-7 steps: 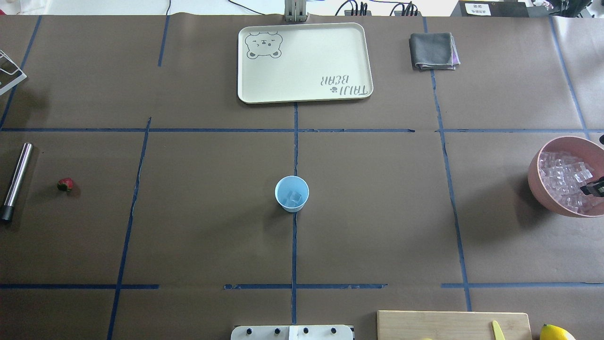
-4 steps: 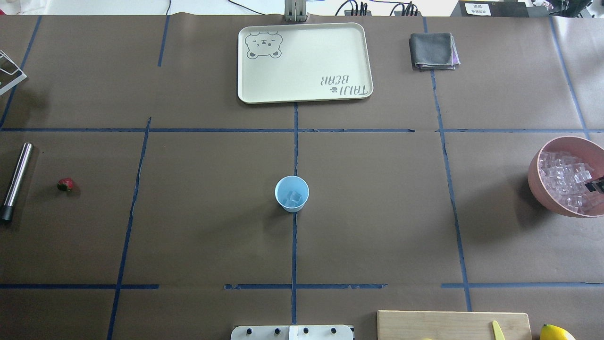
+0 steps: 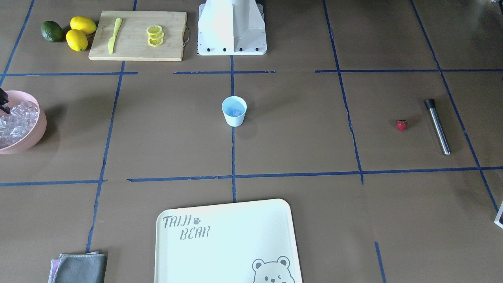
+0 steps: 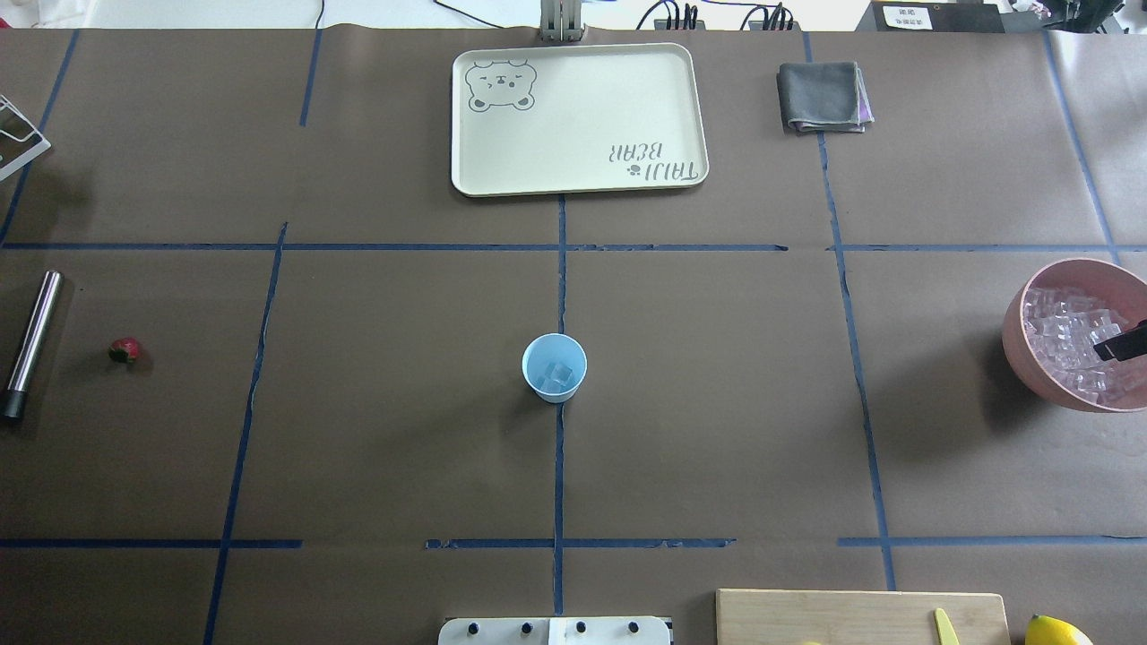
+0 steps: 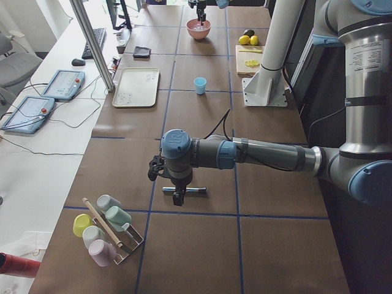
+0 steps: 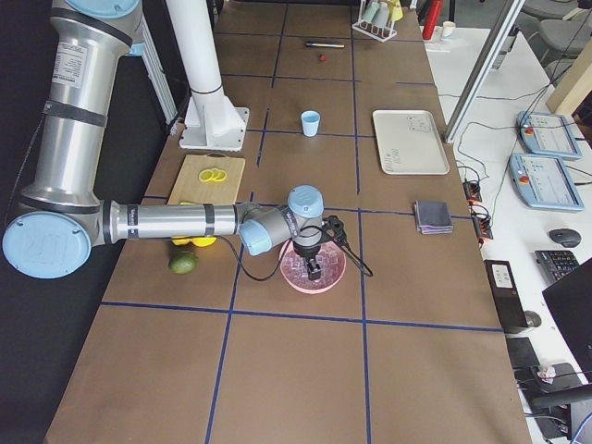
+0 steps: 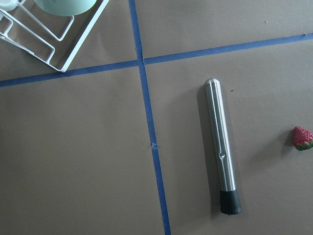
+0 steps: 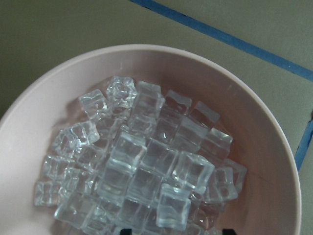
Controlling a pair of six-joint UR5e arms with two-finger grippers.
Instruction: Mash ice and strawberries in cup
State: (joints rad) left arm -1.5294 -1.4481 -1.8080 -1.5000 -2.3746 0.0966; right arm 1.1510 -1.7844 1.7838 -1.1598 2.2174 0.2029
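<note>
The tray read "TAIJI BEAR". The cup held ice mid-table; the strawberry lay near a steel rod. The right gripper gaped over the pink bowl; whether the left gripper was parted or closed could not be told.

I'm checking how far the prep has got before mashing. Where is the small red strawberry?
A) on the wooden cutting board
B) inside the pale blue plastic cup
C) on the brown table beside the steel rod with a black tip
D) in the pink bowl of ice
C: the small red strawberry lies on the brown table near the steel rod, not touching it; the pale blue plastic cup holds only clear ice cubes.
</note>
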